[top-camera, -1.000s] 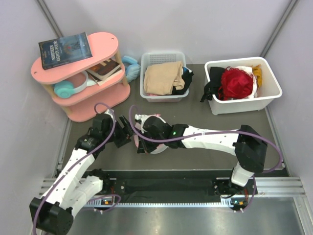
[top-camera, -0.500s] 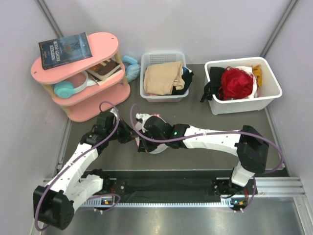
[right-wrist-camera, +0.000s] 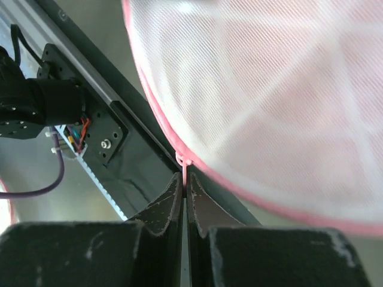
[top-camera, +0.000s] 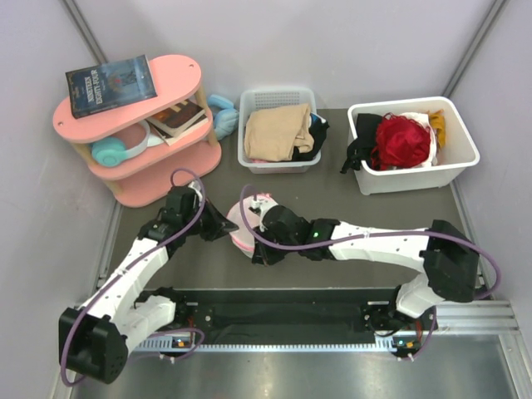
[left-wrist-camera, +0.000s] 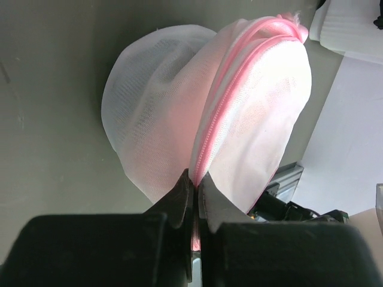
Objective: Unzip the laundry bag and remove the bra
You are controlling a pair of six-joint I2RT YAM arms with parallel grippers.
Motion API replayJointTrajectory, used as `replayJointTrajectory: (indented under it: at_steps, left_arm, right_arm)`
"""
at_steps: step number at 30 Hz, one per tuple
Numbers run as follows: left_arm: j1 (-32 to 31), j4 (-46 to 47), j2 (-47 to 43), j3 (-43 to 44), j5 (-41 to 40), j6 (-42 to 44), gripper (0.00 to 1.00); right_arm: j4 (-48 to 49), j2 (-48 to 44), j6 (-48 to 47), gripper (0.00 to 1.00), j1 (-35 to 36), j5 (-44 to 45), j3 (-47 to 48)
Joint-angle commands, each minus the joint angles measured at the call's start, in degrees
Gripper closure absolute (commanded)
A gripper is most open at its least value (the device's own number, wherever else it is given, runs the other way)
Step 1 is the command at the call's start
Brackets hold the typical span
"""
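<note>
Your left gripper (left-wrist-camera: 195,197) pinches the pink zipper trim (left-wrist-camera: 226,95) of the bag (left-wrist-camera: 149,89); your right gripper (right-wrist-camera: 185,194) is clamped on the pull tab (right-wrist-camera: 182,162) at its rim.

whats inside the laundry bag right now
Nothing inside can be made out. The laundry bag shows only white mesh with a pinkish tint, and its pink zipper looks shut. The mesh hides any contents; no dark bra shape shows.

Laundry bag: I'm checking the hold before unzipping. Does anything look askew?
Yes: the bag is tipped up on edge instead of lying flat, its pink rim pinched by the left pincer and the right pincer. No damage shows.
</note>
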Motion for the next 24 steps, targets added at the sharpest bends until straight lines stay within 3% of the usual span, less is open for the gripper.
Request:
replayJointTrajectory:
  at_steps: [1,9,19,21,24]
  left_arm:
    - [1.2,-0.3,0.6,3.6,-2.3,3.7,1.00]
    - [2.6,-1.4,3.9,7.2,-1.5,7.3,1.00]
    - [2.6,-1.8,13.3,16.5,1.9,13.8,0.99]
    - [2.6,-2.3,13.7,17.2,2.1,13.8,0.67]
    - [2.6,-5.0,12.3,16.7,1.2,13.4,0.38]
  right_arm:
    - [-0.1,-6.0,1.3,1.00,-1.0,3.2,-3.8]
    - [0.4,-12.5,2.4,1.00,-3.9,4.2,-10.4]
    - [0.6,-10.3,0.9,1.00,-3.9,2.6,-7.6]
    - [0.9,-9.3,0.9,1.00,-4.0,2.1,-6.8]
    - [1.3,-7.6,0.9,1.00,-3.9,1.2,-4.9]
